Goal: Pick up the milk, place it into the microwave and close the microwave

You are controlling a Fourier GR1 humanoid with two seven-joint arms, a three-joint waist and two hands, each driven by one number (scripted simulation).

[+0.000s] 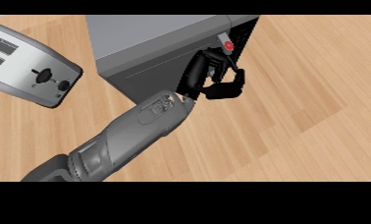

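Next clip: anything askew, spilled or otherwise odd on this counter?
Nothing spilled or damaged. The grey box-shaped microwave and the silver toaster both sit at an angle to the wooden counter, though that may be the view. One black hand is at the microwave's front corner by a red button; no milk shows.

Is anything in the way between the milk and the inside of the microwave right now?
Nothing visible. The left hand holds the milk right at the dark opening of the microwave, with no object between them. The toaster sits off to the left.
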